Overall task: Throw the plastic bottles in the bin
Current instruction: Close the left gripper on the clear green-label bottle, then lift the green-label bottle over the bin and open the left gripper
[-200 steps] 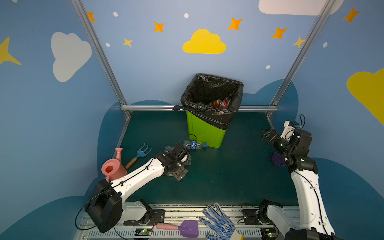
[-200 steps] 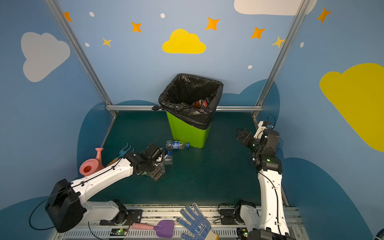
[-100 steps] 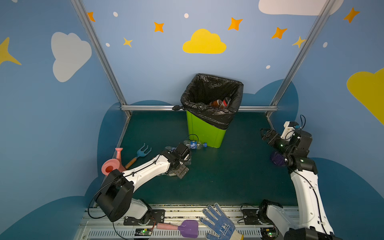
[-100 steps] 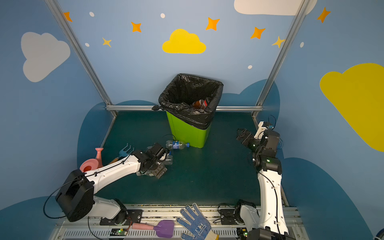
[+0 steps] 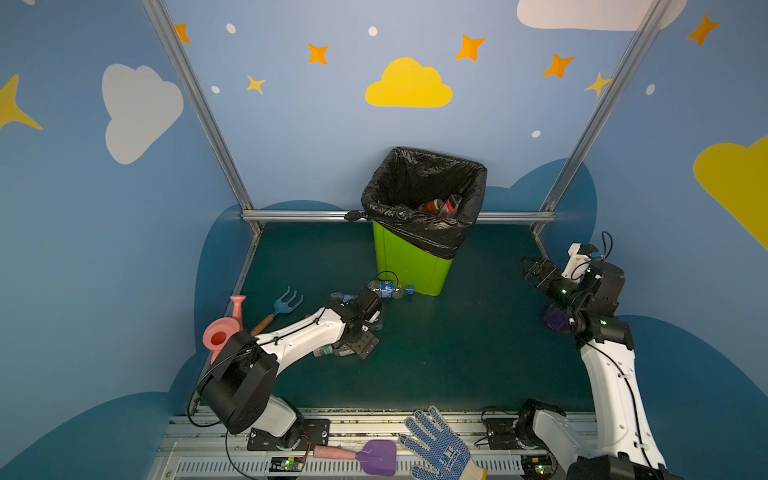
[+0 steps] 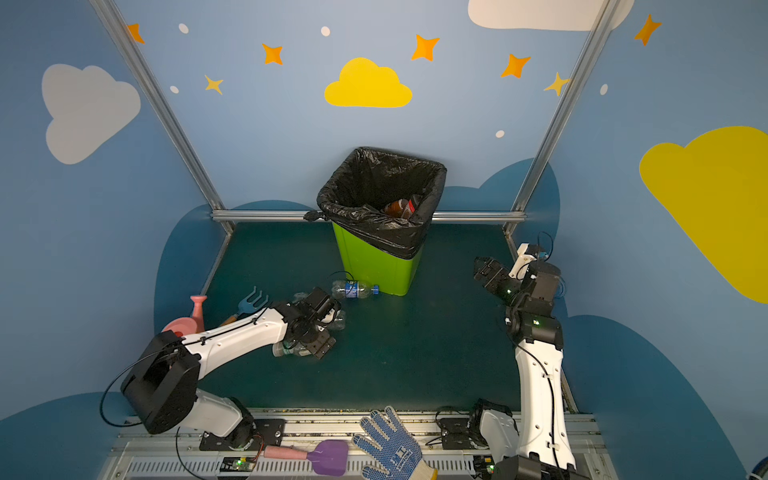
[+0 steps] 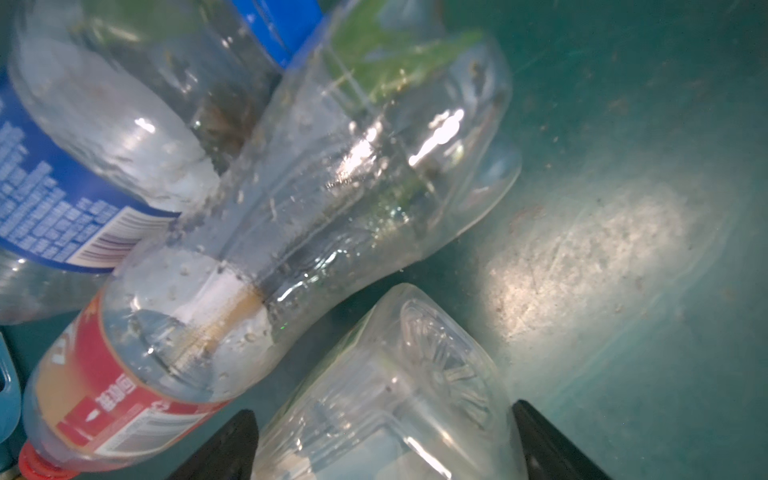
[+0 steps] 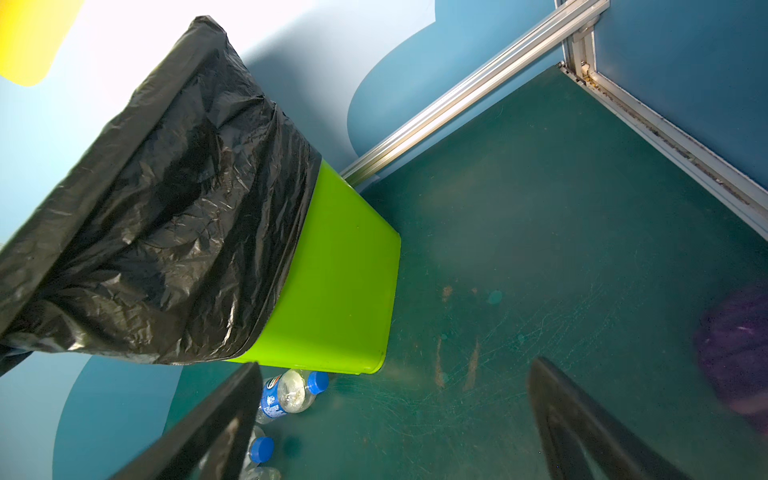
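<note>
The dark green bench (image 5: 457, 353) carries the bin (image 5: 411, 266) at the middle of its back edge. The black liner is folded over the rim, and a brown bottle (image 5: 434, 205) already lies inside.

The left gripper (image 5: 365, 328) is down low on the left half of the bench, in front of the bin, among the bottles that are still out. The right gripper (image 5: 534, 270) is raised near the right edge, well apart from every loose bottle. Its fingers are spread wide with nothing between them, so the left arm is plainly the nearer one.

One blue-capped bottle (image 5: 388, 289) lies on its side just beside the foot of the bin.

In the left wrist view, a blue-labelled bottle (image 7: 62, 187) and a red-labelled bottle (image 7: 166, 332) lie side by side. Just beside them a clear bottle (image 7: 399, 395) lies on its side. Its base points away from the wrist and its long axis runs out along the gripper's reach.

The left fingers (image 7: 237, 440) stand apart, one on each side of this clear bottle, so closing would bite across its width. The bottle looks unsqueezed, and I cannot tell whether the fingers already touch it. The red-labelled bottle lies close enough that lifting may nudge it.
</note>
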You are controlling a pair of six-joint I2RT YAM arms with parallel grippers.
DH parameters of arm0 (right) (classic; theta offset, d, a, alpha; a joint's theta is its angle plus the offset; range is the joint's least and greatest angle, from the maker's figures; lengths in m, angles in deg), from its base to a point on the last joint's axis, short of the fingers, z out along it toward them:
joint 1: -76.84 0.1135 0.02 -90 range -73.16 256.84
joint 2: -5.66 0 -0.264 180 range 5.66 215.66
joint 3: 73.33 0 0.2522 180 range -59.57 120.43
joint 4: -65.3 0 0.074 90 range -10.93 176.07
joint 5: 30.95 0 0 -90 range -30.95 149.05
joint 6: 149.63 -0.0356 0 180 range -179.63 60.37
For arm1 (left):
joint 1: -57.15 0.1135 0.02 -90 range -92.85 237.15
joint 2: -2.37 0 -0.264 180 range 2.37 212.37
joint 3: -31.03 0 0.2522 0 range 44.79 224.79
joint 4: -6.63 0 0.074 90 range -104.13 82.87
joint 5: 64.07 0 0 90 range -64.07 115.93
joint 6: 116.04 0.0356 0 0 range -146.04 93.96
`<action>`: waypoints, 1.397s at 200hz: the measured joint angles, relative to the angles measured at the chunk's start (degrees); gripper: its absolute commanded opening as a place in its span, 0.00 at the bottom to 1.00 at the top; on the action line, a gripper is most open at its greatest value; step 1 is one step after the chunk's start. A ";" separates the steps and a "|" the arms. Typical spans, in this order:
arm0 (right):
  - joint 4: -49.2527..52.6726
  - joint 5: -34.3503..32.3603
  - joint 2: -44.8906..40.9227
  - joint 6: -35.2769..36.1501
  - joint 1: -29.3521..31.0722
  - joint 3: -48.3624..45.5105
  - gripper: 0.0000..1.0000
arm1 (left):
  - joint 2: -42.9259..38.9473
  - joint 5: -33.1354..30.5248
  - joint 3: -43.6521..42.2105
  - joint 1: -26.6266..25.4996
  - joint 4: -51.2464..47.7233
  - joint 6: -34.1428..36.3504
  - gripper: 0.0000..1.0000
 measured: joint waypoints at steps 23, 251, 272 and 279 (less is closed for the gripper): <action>-0.04 0.11 0.00 -0.13 -0.13 0.00 0.98 | 1.42 0.15 0.44 0.00 -0.68 -0.33 0.84; -0.42 2.12 0.00 -1.64 -3.23 0.00 0.98 | -2.21 0.37 3.02 -0.02 -3.48 -4.55 0.45; -0.44 2.12 0.00 -1.66 -3.23 0.00 0.98 | -9.55 -0.94 6.86 0.02 -3.82 -5.42 0.43; -0.44 2.12 0.00 -1.64 -3.23 0.00 0.98 | -12.02 -1.64 8.98 0.04 -3.93 -5.57 0.43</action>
